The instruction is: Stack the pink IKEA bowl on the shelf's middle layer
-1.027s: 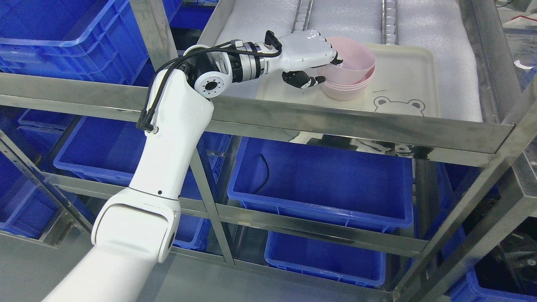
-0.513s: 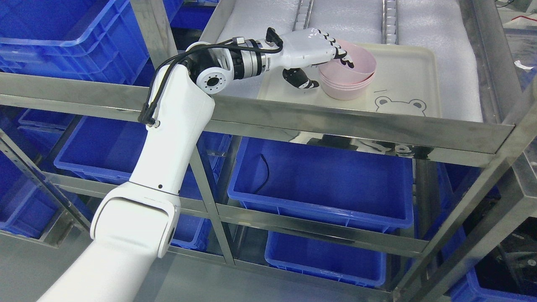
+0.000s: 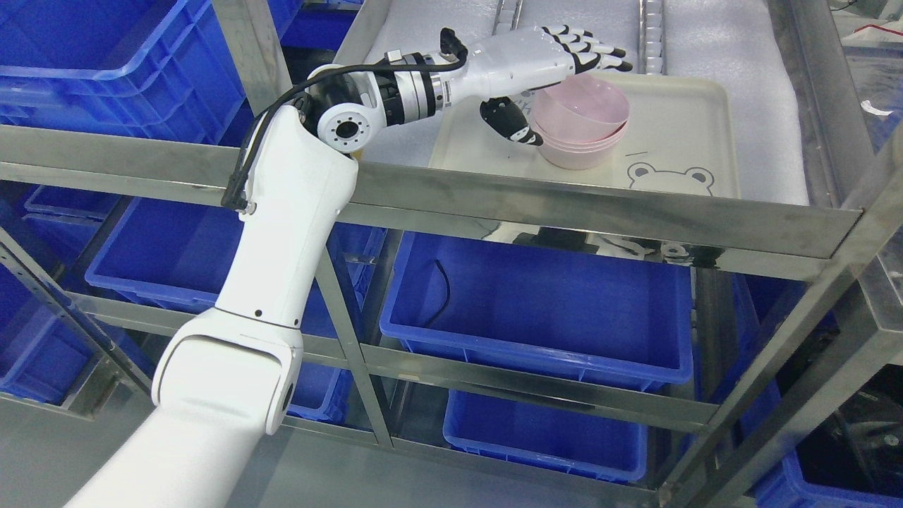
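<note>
Brushed steel shelf (image 3: 494, 201) frame, padded white foam liner, glossy blue plastic bins (image 3: 536, 303) beneath. Stacked pink bowls (image 3: 582, 123), smooth and round, top one tilted in the nest, just below and right of the left hand (image 3: 547, 60). Sitting on a cream tray (image 3: 695, 134) with bear print. Glossy white hand flat, fingers (image 3: 596, 56) straight and spread, holding nothing, thumb down beside the stack.

A shiny stainless-steel shelving rack (image 3: 536, 201) with angled rails fills the frame. Deep blue plastic storage bins (image 3: 536, 310) sit on its lower levels. White padded foam sheeting (image 3: 726, 42) lines the upper level. Grey smooth floor (image 3: 35, 451) shows beneath.
</note>
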You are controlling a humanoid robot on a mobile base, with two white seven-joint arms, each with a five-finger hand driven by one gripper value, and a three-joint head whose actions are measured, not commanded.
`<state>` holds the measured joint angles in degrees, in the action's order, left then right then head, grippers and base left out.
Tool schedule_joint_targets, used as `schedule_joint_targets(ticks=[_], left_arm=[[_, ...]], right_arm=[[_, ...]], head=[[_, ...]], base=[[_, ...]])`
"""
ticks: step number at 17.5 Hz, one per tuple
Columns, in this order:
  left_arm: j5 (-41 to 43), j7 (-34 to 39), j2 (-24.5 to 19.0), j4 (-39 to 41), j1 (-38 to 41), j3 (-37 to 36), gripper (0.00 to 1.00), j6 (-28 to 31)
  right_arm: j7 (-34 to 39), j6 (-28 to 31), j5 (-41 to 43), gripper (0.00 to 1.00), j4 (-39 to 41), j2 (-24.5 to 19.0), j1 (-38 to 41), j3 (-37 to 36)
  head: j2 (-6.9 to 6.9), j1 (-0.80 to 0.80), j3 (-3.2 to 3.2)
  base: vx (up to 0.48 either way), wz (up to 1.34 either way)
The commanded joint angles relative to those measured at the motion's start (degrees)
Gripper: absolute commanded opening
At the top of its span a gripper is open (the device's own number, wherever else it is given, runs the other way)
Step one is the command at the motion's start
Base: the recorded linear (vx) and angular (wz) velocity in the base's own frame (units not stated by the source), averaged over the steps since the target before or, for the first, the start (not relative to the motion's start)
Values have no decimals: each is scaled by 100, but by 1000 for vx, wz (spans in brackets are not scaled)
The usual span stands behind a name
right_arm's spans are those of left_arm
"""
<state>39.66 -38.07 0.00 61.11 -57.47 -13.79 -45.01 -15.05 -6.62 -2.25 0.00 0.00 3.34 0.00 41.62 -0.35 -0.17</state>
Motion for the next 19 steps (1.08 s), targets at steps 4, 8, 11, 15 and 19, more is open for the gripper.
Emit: schedule_joint_targets(ticks=[4,8,11,15,19], left_arm=[[-3814,141,-100,1462,1243,-902,100,229],[-3747,80,-100,2001,2861,-2469,100,125],[-3176,54,-100,1984,3986,-2533,100,1],[-3166,132,-100,1801,5463,-1578,100,1],[-3175,1804,-100,1168,5782,-154,100,1]], right_arm=[[2,3,-3,100,100,100,0,26],[2,3,6,100,100,100,0,18],[2,3,6,100,100,100,0,18],[2,3,6,100,100,100,0,18],[2,3,-3,100,100,100,0,26]], head=[[0,0,0],[0,0,0],[-1,0,0],[-1,0,0],[-1,0,0]], base=[[-1,17],[-27,-85],[-55,-187],[-67,-374],[-7,-56]])
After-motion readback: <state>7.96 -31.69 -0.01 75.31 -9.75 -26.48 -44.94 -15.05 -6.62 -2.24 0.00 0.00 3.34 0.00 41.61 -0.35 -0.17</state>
